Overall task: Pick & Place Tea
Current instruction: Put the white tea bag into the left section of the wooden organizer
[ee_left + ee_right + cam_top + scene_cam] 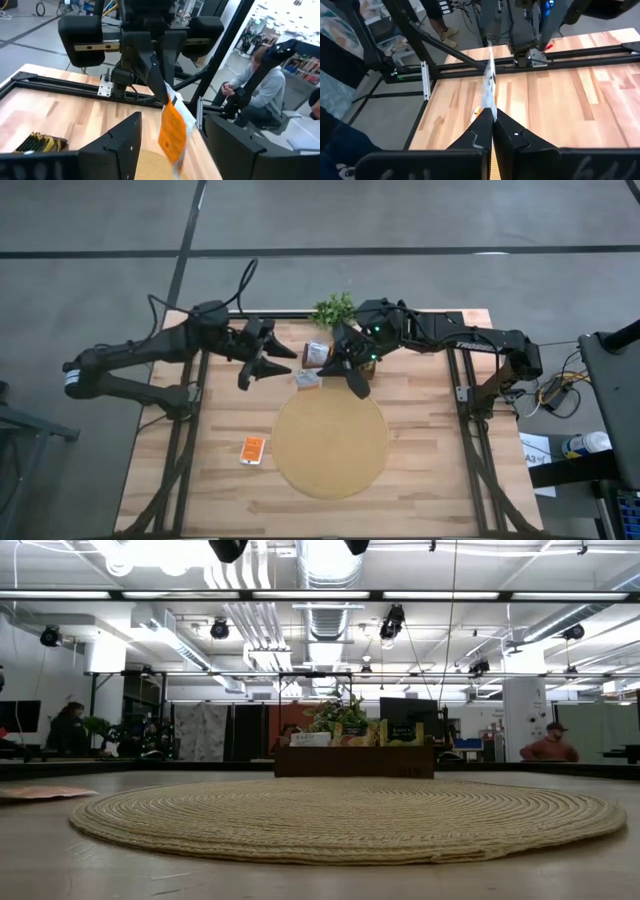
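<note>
The right gripper fills the bottom of its own wrist view, its two dark fingers pinched tight on the lower edge of one thin tea packet that stands edge-on above them. The left wrist view shows the same packet's orange face with white edging, hanging from those fingers at centre frame; its print is too blurred to read. The left gripper has its fingers spread apart around the hanging end of that packet.

From above, both grippers meet at the upper middle of the frame, over the pale wooden slat table. A second orange-red packet lies flat at lower left of the tabletop, and the held packet shows small and pale in the air above the upper rim of the round woven mat, tan and coiled like rope. One green plant sits at the table's far edge. A seated person in a grey top shows at the right of the left wrist view.
</note>
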Tool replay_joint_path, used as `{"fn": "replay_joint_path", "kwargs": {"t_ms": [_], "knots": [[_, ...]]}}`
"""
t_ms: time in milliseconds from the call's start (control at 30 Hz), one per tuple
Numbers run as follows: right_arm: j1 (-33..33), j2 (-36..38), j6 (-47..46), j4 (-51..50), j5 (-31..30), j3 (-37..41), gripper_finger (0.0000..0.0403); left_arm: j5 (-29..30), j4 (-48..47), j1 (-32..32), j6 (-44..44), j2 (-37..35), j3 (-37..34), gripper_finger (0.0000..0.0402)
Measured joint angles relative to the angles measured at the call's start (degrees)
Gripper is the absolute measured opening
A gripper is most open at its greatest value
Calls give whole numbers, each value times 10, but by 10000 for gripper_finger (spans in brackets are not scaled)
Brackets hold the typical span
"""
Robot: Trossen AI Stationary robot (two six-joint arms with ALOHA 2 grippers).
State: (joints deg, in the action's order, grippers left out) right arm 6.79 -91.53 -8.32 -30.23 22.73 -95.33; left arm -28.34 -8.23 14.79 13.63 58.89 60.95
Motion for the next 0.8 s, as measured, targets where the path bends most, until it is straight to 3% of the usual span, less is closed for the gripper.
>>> {"fn": "replay_joint_path", "kwargs": {"t_ms": [800], "knots": [[0, -3, -2, 10, -20, 0, 8, 10, -18, -4, -10, 45, 21, 195]]}}
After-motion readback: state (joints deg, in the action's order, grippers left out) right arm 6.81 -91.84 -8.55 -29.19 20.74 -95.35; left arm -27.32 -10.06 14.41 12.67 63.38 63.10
